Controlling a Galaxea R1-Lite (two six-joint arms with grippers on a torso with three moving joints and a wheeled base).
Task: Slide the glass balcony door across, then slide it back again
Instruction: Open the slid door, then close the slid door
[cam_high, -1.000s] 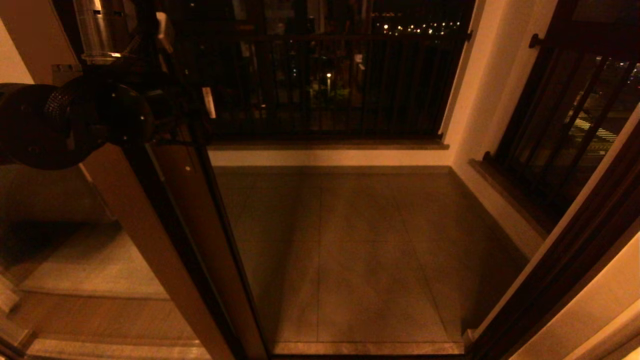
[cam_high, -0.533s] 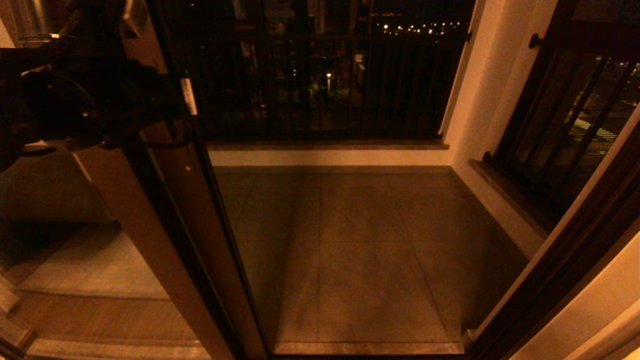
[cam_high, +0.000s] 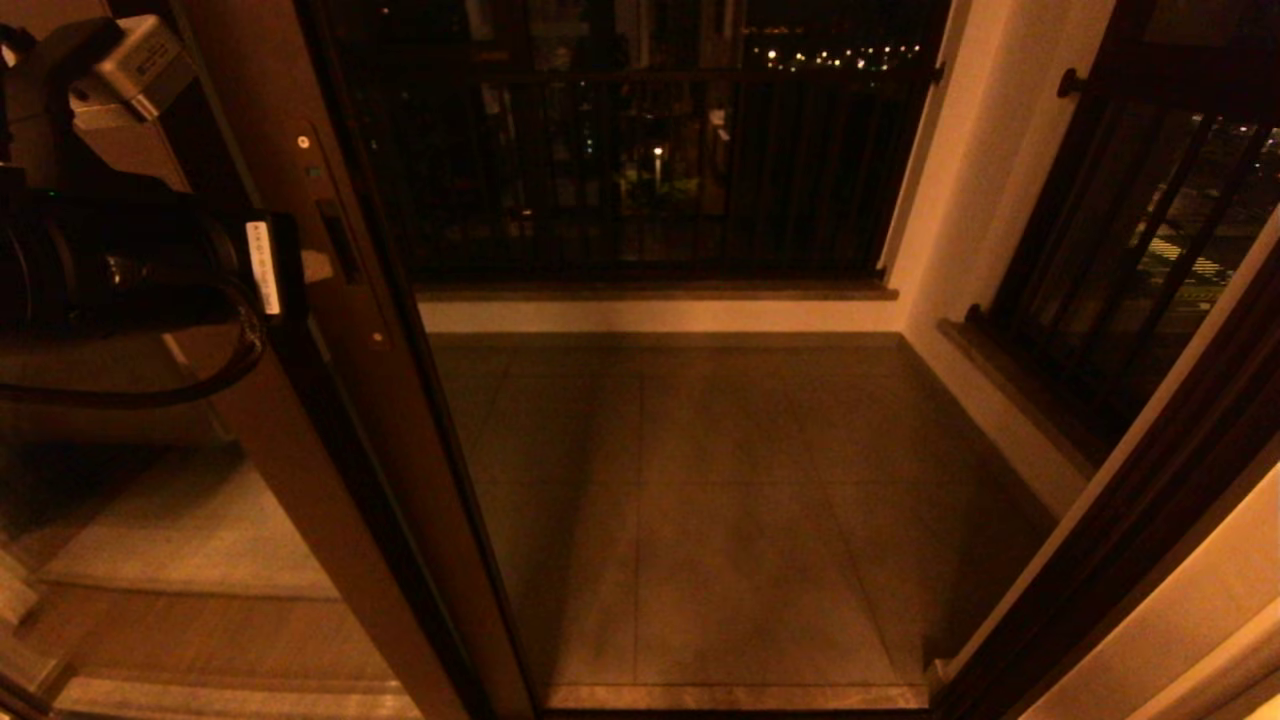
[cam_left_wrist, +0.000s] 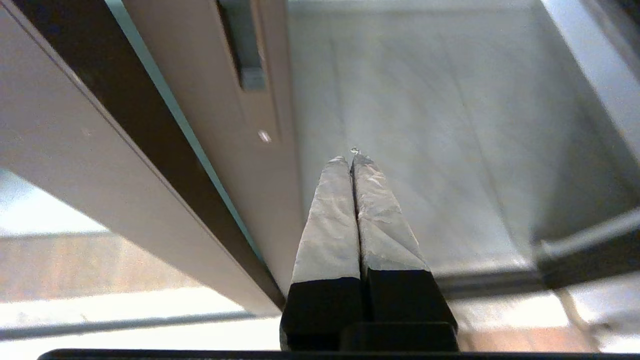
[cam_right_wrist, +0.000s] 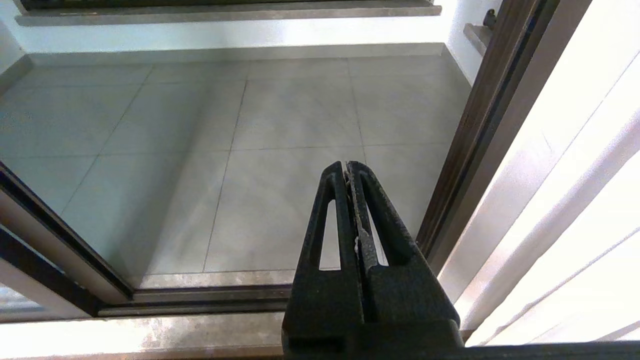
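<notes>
The glass balcony door (cam_high: 345, 340) stands at the left of the doorway, its reddish-brown stile (cam_left_wrist: 250, 165) carrying a dark recessed handle slot (cam_high: 335, 240) (cam_left_wrist: 243, 45) and a small screw (cam_left_wrist: 264, 136). My left arm (cam_high: 120, 265) reaches in from the left at handle height. The left gripper (cam_left_wrist: 352, 159) is shut and empty, its taped fingers (cam_left_wrist: 330, 220) lying alongside the stile's edge, below the slot. My right gripper (cam_right_wrist: 346, 167) is shut and empty, held over the threshold near the right jamb; it does not show in the head view.
The doorway gives onto a tiled balcony floor (cam_high: 720, 480) with dark railings (cam_high: 640, 170) at the back and right. A floor track (cam_right_wrist: 210, 297) runs along the threshold. The dark right jamb (cam_right_wrist: 480, 125) and a pale curtain (cam_right_wrist: 565, 200) stand at the right.
My left arm has swung back to the left, uncovering the stile's handle slot. The door's stile stays in the same place.
</notes>
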